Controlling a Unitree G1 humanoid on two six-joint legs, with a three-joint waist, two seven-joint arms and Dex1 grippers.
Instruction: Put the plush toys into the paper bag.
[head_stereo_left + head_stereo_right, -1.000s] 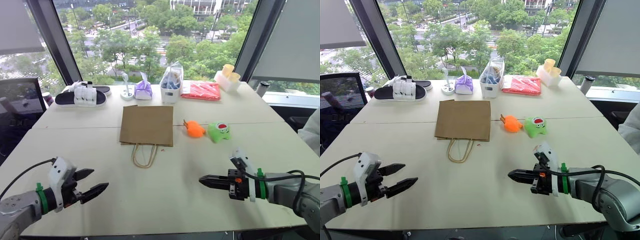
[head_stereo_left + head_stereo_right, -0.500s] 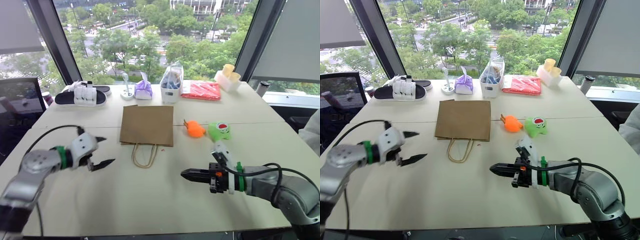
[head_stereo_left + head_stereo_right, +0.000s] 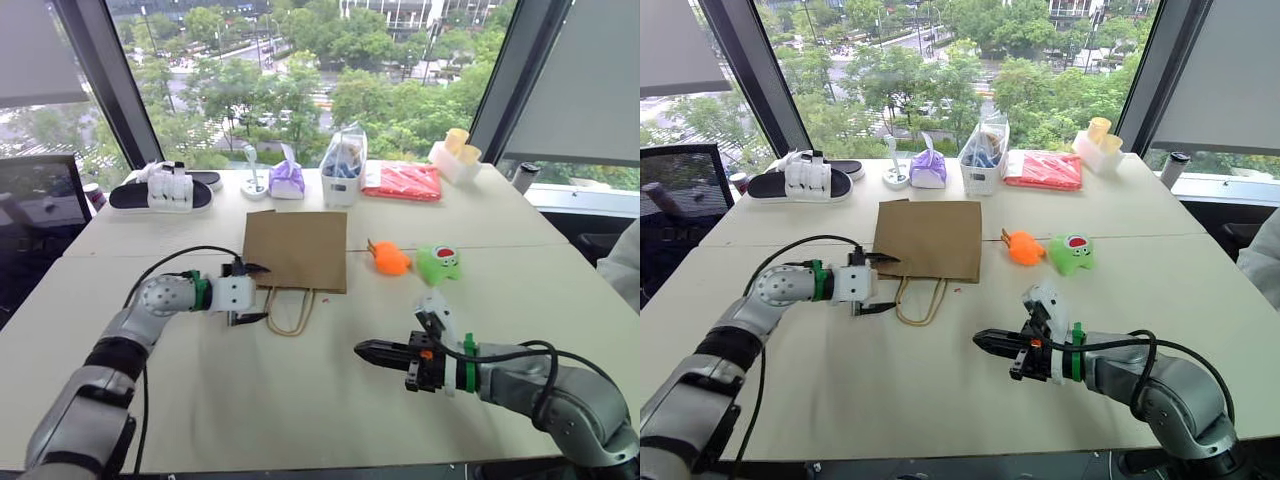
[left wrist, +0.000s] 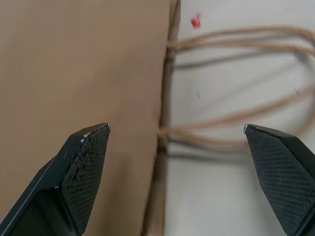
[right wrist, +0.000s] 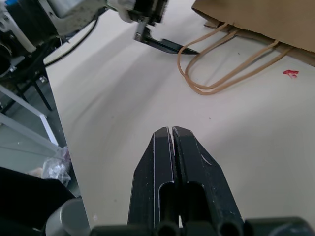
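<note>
The flat brown kraft paper bag (image 3: 295, 250) lies mid-table, its twisted tan loop handles (image 3: 287, 311) toward the robot. The left gripper (image 3: 250, 293) stands spread wide, empty, straddling the bag's mouth corner, probably to lift it open. The orange plush (image 3: 388, 258) and green plush (image 3: 438, 263) wait just beside the bag (untouched). The right gripper (image 3: 368, 350) is closed, empty, hovering nearer.

Your left gripper (image 3: 252, 293) reached inward with jaws spread wide — your right gripper (image 3: 366, 349) hung low, fingers pressed together.
</note>
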